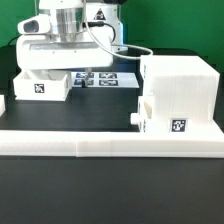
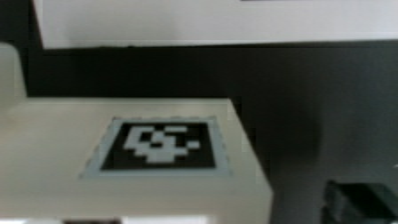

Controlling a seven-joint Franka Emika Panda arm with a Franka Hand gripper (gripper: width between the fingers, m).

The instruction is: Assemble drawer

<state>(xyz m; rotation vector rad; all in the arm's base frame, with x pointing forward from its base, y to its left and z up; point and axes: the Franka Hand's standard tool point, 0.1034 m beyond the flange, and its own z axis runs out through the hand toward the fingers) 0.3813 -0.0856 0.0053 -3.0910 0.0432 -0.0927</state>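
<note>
A flat white drawer box with a tag on its front lies at the exterior view's left. Its top and a black-and-white tag fill the wrist view's lower left. My gripper is low at this box's right edge with its jaws spread wide. One dark finger shows just past the box's edge, with a dark gap between them. It holds nothing. The large hollow white shell stands at the exterior view's right, with a tag low on its front. A white piece shows at the far left edge.
The long low white border rail runs across the front of the table. The marker board lies flat between the box and the shell. The robot's base and a cable are behind.
</note>
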